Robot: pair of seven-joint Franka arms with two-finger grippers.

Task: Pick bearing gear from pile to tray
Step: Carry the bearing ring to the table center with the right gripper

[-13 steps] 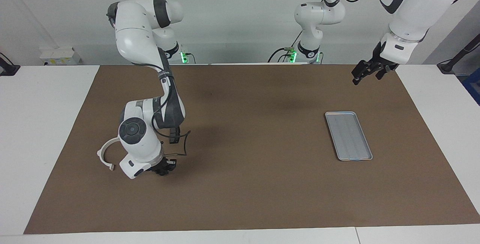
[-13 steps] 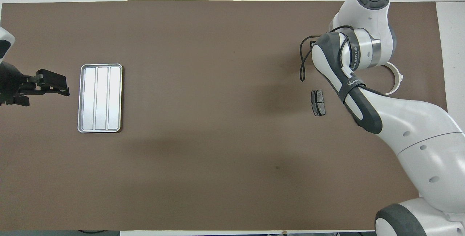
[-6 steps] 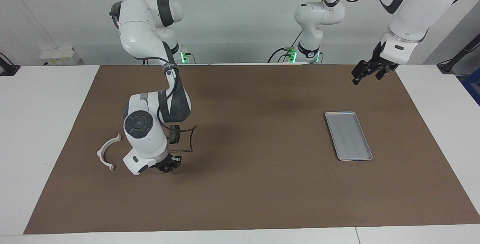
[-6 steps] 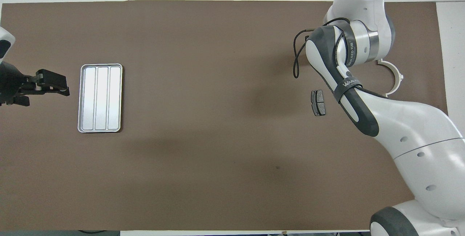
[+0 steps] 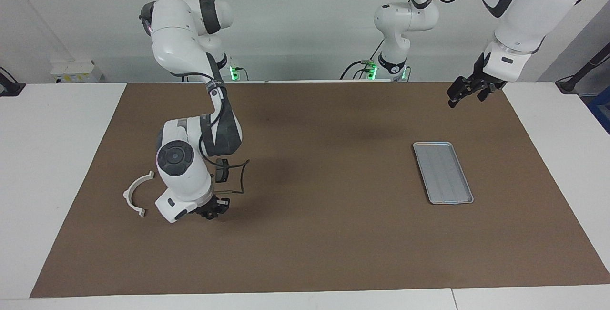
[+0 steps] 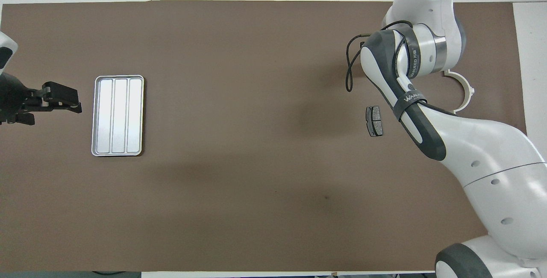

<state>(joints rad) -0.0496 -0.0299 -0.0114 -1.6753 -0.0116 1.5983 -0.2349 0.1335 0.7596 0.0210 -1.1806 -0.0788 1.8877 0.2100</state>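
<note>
Right gripper (image 5: 212, 211) hangs low over the brown mat (image 5: 314, 233), toward the right arm's end of the table, beside the white half-ring (image 5: 136, 194). Its fingers are hidden under the wrist, but they are partly closed and most likely hold something, though I cannot tell if it is a gear. In the overhead view the arm covers the gripper. One dark brake pad (image 6: 374, 120) lies flat on the mat, nearer to the robots than the gripper. No small gears can be made out.

Left gripper (image 5: 458, 92) waits up in the air over the mat's edge at the left arm's end. Its fingers are apart and hold nothing.

Tray (image 5: 443, 172) lies flat on the mat near the left gripper, well apart from the pad and half-ring.
</note>
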